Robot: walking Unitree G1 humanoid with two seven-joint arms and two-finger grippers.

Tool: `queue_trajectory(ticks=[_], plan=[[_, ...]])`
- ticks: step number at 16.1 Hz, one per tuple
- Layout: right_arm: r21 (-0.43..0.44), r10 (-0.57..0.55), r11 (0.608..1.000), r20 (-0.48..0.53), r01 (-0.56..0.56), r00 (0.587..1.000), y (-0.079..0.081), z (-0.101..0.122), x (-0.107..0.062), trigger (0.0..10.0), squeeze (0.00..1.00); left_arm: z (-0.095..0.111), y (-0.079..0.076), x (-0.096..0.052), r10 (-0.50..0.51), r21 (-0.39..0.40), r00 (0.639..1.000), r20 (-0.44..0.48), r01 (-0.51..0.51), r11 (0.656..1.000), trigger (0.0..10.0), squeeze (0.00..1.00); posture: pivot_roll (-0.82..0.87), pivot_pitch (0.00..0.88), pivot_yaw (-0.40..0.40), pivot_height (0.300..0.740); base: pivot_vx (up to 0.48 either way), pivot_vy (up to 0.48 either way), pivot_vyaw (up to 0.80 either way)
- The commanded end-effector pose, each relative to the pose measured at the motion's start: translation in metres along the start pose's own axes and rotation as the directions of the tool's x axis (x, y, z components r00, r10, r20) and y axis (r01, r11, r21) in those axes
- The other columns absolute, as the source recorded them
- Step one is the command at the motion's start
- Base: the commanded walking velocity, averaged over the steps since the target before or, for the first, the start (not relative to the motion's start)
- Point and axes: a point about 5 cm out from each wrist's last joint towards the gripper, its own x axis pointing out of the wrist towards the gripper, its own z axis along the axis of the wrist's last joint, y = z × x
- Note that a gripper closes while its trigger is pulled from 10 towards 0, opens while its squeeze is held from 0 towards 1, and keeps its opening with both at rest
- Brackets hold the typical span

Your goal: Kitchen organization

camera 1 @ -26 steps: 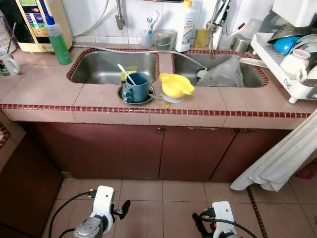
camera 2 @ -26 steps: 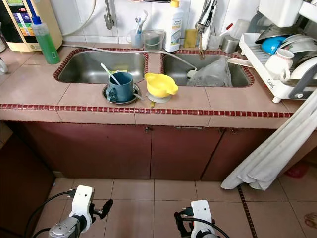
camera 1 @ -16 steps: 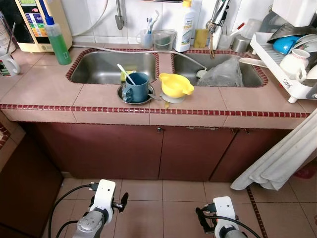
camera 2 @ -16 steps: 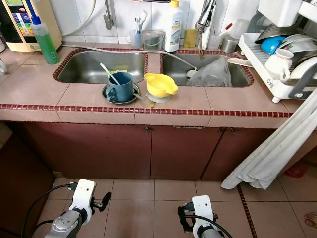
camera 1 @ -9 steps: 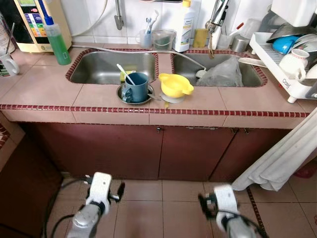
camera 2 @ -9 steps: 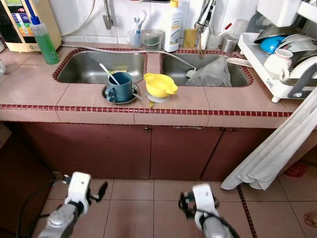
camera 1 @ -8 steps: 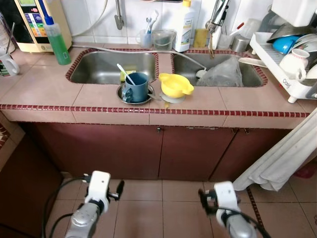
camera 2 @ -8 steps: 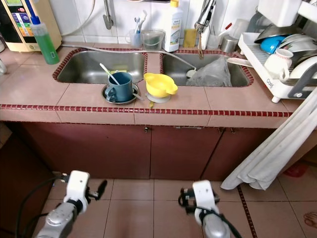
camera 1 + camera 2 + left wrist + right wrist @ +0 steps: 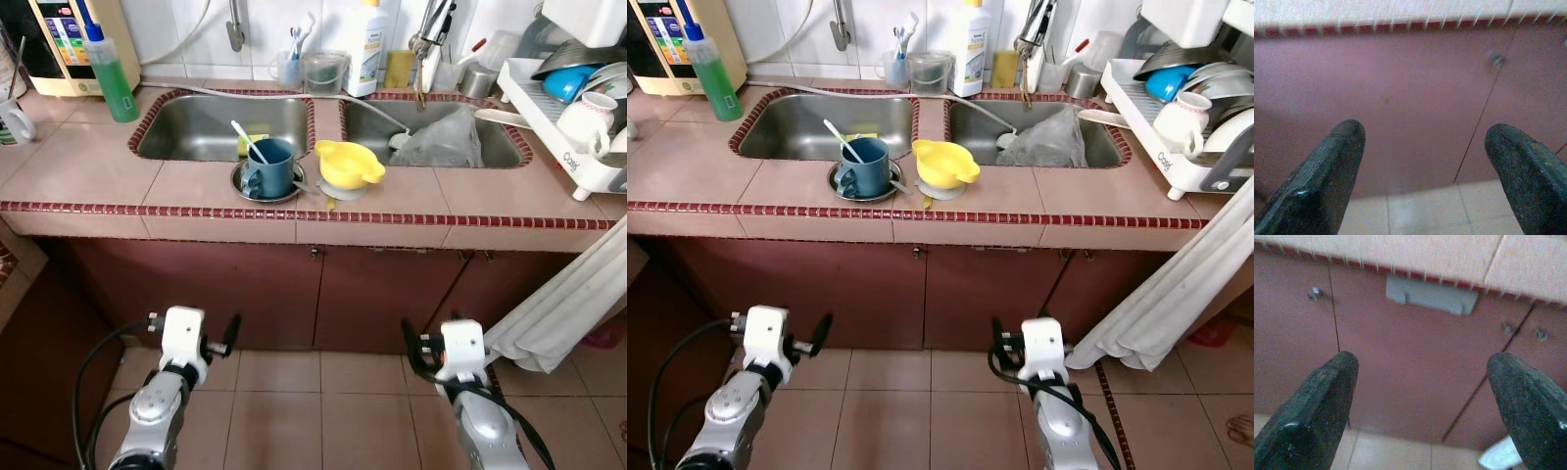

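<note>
The pink-tiled kitchen counter with dark red trim (image 9: 88, 186) runs across the upper half of the head views, with two steel sink basins (image 9: 220, 125) sunk into it. Just in front of the left basin, near the upper centre of the frame, a dark blue mug holding a white spoon (image 9: 269, 168) stands on a small metal saucer (image 9: 245, 186). Just beside it to the right sits a yellow plastic bowl with a spout (image 9: 348, 164). A crumpled clear plastic bag (image 9: 446, 139) lies in the right basin. At the upper left, a green bottle with a blue pump top (image 9: 110, 73) stands on the counter; at the upper right edge, a white dish rack (image 9: 549, 132) holds a white cup (image 9: 586, 119) and other dishes. A white cloth (image 9: 558, 304) hangs down at the right edge, over the dark red cabinet doors (image 9: 225, 284).

Low in the frame, above the tan floor tiles (image 9: 323, 431), the left gripper (image 9: 1422, 171) is at the lower left and the right gripper (image 9: 1422, 406) at the lower right. In the wrist views each has its two black fingers spread wide apart, gripping nothing and pointed at the cabinet doors.
</note>
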Motion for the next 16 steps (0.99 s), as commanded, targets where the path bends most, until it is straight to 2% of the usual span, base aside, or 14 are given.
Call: queue_trajectory(ticks=[1, 4, 5, 8, 10, 13, 16], plan=[[0.015, -0.01, 1.0, 0.046, 0.01, 0.999, 0.0, 0.01, 0.003, 10.0, 0.0, 0.004, -0.002, 0.0, -0.011, 0.006, 1.0, 0.026, 0.011, 1.0, 10.0, 0.0, -0.02, 0.073, 0.016, 0.74, 0.0, 0.0, 0.0], [0.034, -0.011, 0.999, 0.142, 0.006, 0.99, 0.003, 0.037, 0.007, 10.0, 0.0, 0.025, -0.001, 0.006, -0.003, 0.012, 0.994, 0.108, 0.002, 1.0, 10.0, 0.0, -0.02, 0.072, 0.017, 0.74, 0.0, 0.0, 0.0], [0.057, -0.006, 0.998, 0.171, -0.003, 0.985, 0.004, 0.049, 0.009, 10.0, 0.0, 0.032, -0.001, 0.009, 0.0, -0.018, 0.991, 0.132, 0.002, 1.0, 10.0, 0.0, -0.02, 0.071, 0.018, 0.74, 0.0, 0.0, 0.0], [0.043, -0.013, 0.999, 0.277, 0.001, 0.961, 0.004, 0.083, 0.014, 10.0, 0.0, 0.058, -0.007, 0.016, -0.035, -0.034, 0.978, 0.205, 0.043, 0.998, 10.0, 0.0, -0.02, 0.069, 0.017, 0.74, 0.0, 0.0, 0.0], [0.024, -0.003, 1.0, 0.298, -0.004, 0.954, 0.003, 0.095, 0.015, 10.0, 0.0, 0.068, -0.012, 0.018, -0.053, -0.033, 0.971, 0.232, 0.063, 0.997, 10.0, 0.0, -0.02, 0.062, 0.017, 0.74, 0.0, 0.0, 0.0], [0.0, 0.003, 1.0, 0.293, -0.003, 0.956, 0.003, 0.1, 0.015, 10.0, 0.0, 0.082, -0.01, 0.02, -0.054, -0.037, 0.962, 0.266, 0.066, 0.997, 10.0, 0.0, -0.01, 0.046, 0.015, 0.74, 0.0, 0.0, 0.0], [-0.009, 0.008, 1.0, 0.296, -0.006, 0.955, 0.003, 0.106, 0.018, 10.0, 0.0, 0.088, -0.007, 0.023, -0.043, -0.062, 0.963, 0.266, 0.062, 0.996, 10.0, 0.0, -0.01, 0.029, 0.012, 0.74, 0.0, -0.378, 0.0]])
